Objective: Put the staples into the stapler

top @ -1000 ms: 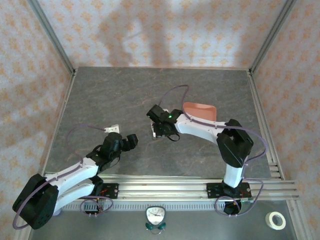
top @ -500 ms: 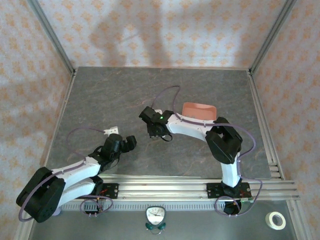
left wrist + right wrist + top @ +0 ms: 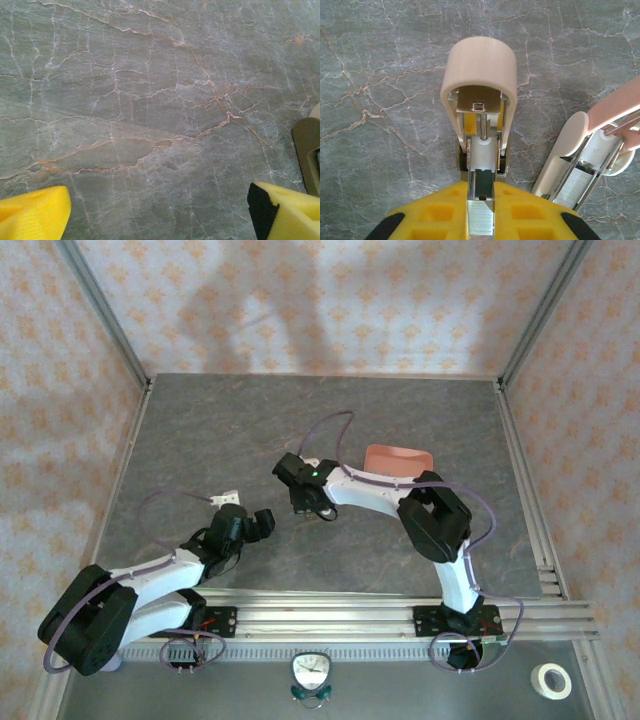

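White shells and black joints on the left arm point(image 3: 150, 585) and right arm point(image 3: 375, 498), each trailing a purple cable point(image 3: 322, 424). The fingers point(image 3: 30, 217) are bright yellow, black-edged, and a green light point(image 3: 313, 472) glows on the right arm.

stapler point(image 3: 479, 75): cream, cover swung open | staples point(image 3: 480, 220): silver strip at channel's near end

The grey stone-patterned tabletop point(image 3: 230, 430), veined with pale and rust-coloured cracks, carries a salmon-pink shallow tray point(image 3: 398, 459) right of centre. 2 staplers lie near each other (both swung open): a cream plastic stapler point(image 3: 480, 65) and a cream-and-pink stapler point(image 3: 570, 155), set at an angle.
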